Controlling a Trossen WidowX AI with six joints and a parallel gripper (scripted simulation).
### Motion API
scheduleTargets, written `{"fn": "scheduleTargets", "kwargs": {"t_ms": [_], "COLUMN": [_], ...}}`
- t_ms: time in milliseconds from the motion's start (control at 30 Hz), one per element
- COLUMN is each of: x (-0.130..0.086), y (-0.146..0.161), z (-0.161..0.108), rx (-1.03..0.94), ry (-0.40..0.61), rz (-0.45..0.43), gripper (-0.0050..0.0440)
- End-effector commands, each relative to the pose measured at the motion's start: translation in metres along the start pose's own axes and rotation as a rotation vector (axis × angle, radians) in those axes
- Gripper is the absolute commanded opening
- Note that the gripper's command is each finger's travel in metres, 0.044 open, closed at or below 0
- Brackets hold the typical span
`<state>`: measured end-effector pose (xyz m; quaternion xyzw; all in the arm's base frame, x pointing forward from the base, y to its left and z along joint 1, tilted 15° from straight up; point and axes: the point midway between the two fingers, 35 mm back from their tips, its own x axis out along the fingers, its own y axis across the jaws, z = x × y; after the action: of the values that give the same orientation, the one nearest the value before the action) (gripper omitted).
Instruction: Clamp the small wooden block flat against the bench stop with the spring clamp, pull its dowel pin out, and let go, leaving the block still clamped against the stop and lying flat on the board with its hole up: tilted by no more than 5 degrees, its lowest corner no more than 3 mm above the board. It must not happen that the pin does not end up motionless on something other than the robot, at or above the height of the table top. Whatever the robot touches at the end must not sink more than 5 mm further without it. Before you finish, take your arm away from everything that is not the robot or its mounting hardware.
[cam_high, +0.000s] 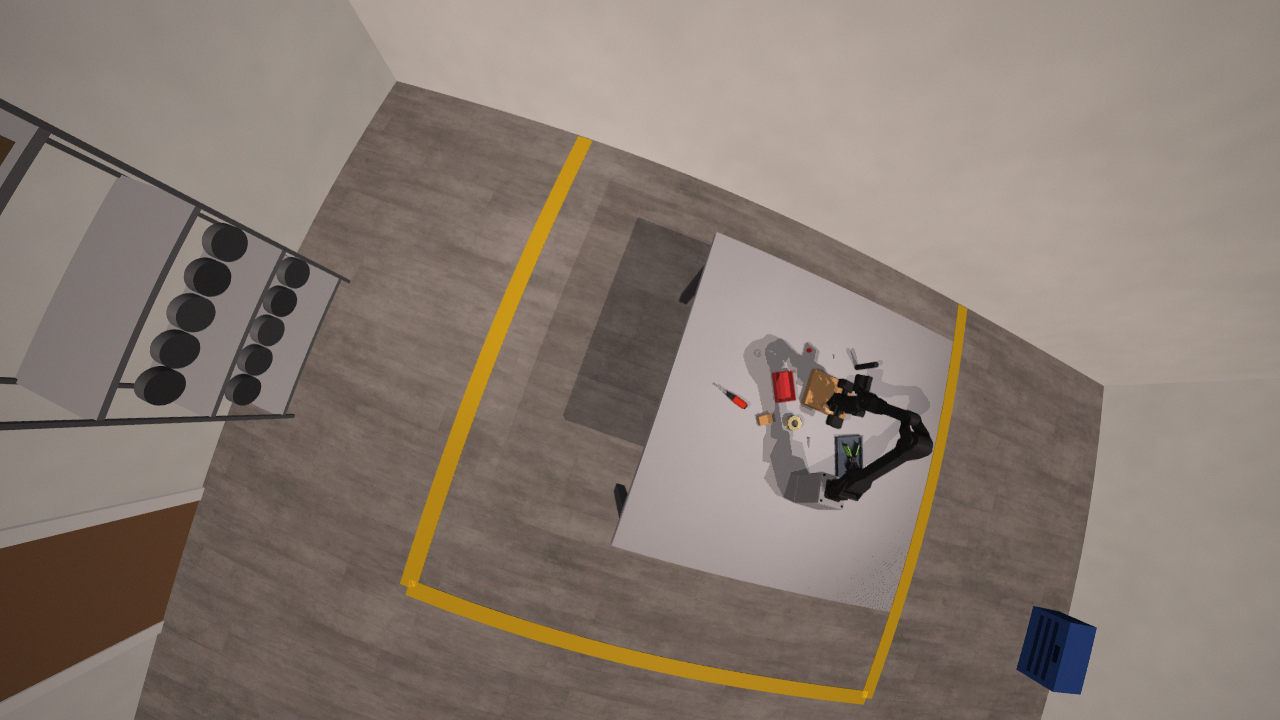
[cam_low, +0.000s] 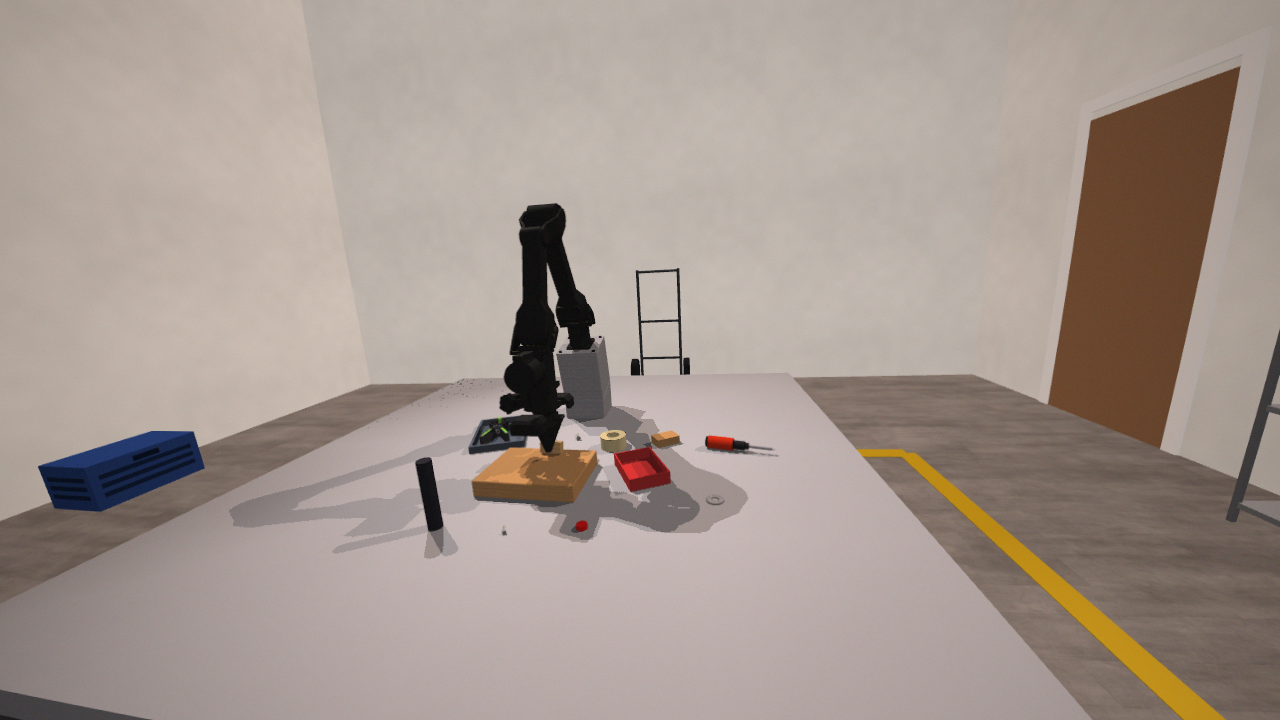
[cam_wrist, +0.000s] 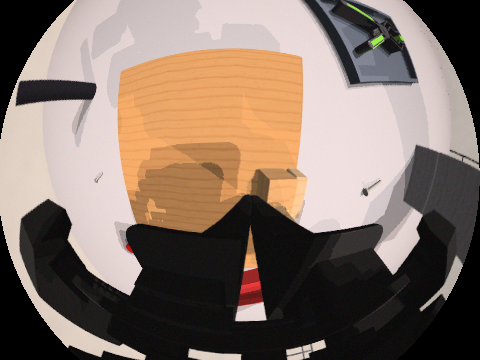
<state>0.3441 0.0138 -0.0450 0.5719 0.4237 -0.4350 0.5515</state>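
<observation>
Shut on nothing, the gripper (cam_wrist: 252, 223) was held touching the small wooden block (cam_wrist: 283, 187) on the board (cam_wrist: 207, 114); pushed further, the unclamped block could be tipped or slid.

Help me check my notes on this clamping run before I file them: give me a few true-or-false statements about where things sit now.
1. The gripper is shut and holds nothing. True.
2. The spring clamp grips the small block. False: it lies in the dark tray, away from the wooden board.
3. The gripper tip is low over the small wooden block on the board. True.
4. The red bin sits on the board. False: it stands on the table beside it.
5. The black cylinder stands upright. True.
</observation>
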Motion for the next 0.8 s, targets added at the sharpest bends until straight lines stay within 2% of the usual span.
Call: {"fn": "scheduleTargets", "kwargs": {"t_ms": [0, 133, 533, 767], "x": [-0.001, 0.001, -0.004, -0.018], "y": [-0.004, 0.014, 0.016, 0.017], "z": [0.0, 0.0, 0.0, -0.001], "rx": [0.0, 0.0, 0.003, 0.002], "ry": [0.001, 0.001, 0.0, 0.001], "rz": [-0.004, -0.004, 0.015, 0.01], "gripper": [0.0, 0.0, 0.0, 0.0]}}
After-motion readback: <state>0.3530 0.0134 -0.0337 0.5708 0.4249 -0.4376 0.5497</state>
